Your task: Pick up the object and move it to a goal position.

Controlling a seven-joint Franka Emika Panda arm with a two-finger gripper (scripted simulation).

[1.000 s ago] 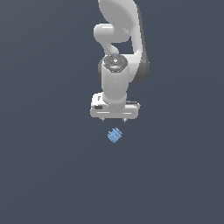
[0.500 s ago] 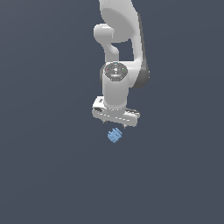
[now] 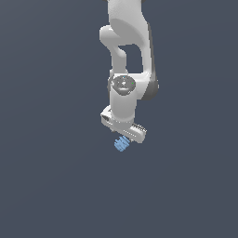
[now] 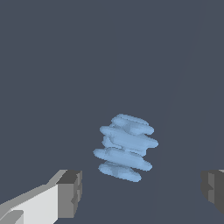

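Lower than half a second ago: pincer now down over the object, the white hand bar covering part of what showed clear beneath it a second back. Bar also turned further, tilting down toward the exterior view's right, against the level bar a second ago. Object in the same spot on the flat dark bench throughout; no shift in its place or pose.

Small, light-blue, ribbed, like stacked discs. In the wrist view, object with its long axis roughly along the stack, slightly tilted, the discs lying crosswise to it. Widest discs around the middle, narrower at both ends in this view; which end is the tapered one, hard to tell. In the exterior view, too small to read the axis with any certainty.

Pincer wide open, holding nothing. One grey fingertip on one side of the wrist view, the other at the opposite edge, half cut off by the frame. Object not yet between the two but ahead of their line, higher in the wrist view, nearer the left one, bare bench on either side. Gap far wider than the object. Whether fingertips reach bench level, not possible to tell.
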